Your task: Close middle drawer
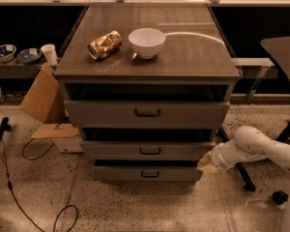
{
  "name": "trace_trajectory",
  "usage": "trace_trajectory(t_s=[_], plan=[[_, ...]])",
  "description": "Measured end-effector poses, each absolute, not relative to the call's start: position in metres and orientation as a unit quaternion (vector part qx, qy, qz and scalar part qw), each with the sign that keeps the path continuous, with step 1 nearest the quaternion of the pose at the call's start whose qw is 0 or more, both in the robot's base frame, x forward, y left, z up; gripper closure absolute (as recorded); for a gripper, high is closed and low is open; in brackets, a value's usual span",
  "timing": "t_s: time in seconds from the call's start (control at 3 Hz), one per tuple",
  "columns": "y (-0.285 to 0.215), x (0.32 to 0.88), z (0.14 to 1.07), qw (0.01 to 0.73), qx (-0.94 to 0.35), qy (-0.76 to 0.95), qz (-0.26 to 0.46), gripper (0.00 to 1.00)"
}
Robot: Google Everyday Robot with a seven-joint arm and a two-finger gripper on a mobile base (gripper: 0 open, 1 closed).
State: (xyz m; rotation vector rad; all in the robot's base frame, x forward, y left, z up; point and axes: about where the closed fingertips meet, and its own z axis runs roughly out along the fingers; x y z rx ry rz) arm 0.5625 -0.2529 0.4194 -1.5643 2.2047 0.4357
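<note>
Trouble: our end effector [209, 162], state we cannot tell, sits beside the middle drawer [116, 150], right end; pushing there may skew it.

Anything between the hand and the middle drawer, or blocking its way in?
Nothing visible. The hand sits just off the lower right front corner of the middle drawer; whether they touch is unclear. The drawer's inside is too dark to check.
</note>
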Motion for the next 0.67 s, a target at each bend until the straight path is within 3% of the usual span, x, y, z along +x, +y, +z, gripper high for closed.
trace_trajectory(t_s=[0.67], plan=[[-0.2531,0.5623,0.4193,0.200,-0.560,0.789,0.156,0.58]])
